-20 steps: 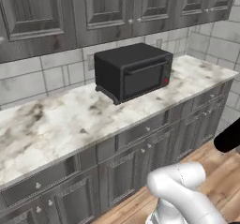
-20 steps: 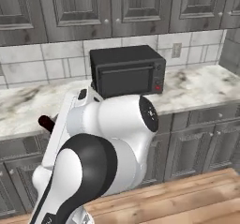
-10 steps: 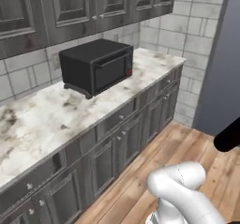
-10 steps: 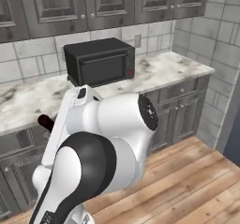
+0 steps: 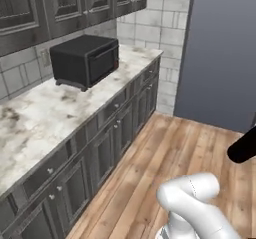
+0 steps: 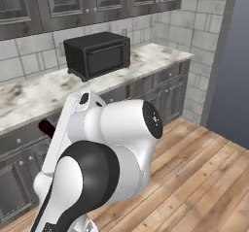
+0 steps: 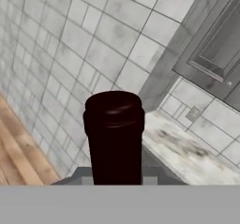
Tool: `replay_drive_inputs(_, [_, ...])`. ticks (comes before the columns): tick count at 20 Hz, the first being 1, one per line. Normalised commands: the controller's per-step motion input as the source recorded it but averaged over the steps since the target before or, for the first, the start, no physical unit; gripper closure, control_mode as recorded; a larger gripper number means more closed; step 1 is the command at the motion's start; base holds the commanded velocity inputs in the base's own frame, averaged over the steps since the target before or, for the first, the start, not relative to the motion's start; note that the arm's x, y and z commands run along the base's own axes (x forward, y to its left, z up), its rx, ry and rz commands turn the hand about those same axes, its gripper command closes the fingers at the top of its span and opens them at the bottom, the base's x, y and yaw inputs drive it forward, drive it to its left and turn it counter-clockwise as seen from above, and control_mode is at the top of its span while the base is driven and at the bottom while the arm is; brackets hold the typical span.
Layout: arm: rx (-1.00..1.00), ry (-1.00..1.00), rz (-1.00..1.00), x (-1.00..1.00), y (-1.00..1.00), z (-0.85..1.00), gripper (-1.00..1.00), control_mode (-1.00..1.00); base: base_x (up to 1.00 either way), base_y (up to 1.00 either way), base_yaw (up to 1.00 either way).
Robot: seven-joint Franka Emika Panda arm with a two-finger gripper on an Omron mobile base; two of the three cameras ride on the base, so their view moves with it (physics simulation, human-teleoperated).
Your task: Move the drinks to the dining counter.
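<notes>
- Gripping hand (image 7: 115, 183) is clamping nearly shut on the dark, red-brown glass beer bottle (image 7: 115, 134), which is standing up between its tips in the hand view, its round top facing the camera.
- Being glass, the bottle is likely behaving as a stiff, smooth, somewhat slippery and breakable load, light enough for one grip; a firm hold around the cylindrical body seems the safest place.
- White arm (image 6: 109, 148) is folding back close over the base, its bulky elbow rising in the right base view.
- Hand view is looking out past the bottle at grey tiled wall and a marble worktop (image 7: 187, 153).
- Black toaster oven (image 5: 86, 60) is sitting on that worktop; the dining island is not in sight, so carrying seems under way.
</notes>
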Motion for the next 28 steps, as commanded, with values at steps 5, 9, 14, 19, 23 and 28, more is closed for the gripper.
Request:
replay_drive_inputs(5, [0.0, 0.0, 0.0, 0.0, 0.0, 0.0, 1.0, 1.0, -0.64, 0.8, -0.6])
replay_drive_inputs(9, [0.0, 0.0, 0.0, 0.0, 0.0, 0.0, 1.0, 1.0, -0.58, 0.83, -0.59])
replay_drive_inputs(14, [0.0, 0.0, 0.0, 0.0, 0.0, 0.0, 1.0, 1.0, -0.61, 0.5, -0.49])
replay_drive_inputs(19, [0.0, 0.0, 0.0, 0.0, 0.0, 0.0, 1.0, 1.0, -0.68, -0.15, -0.37])
replay_drive_inputs(23, [0.0, 0.0, 0.0, 0.0, 0.0, 0.0, 1.0, 1.0, -0.12, -0.56, -0.41])
replay_drive_inputs(28, [0.0, 0.0, 0.0, 0.0, 0.0, 0.0, 1.0, 1.0, 0.0, -0.47, -0.44])
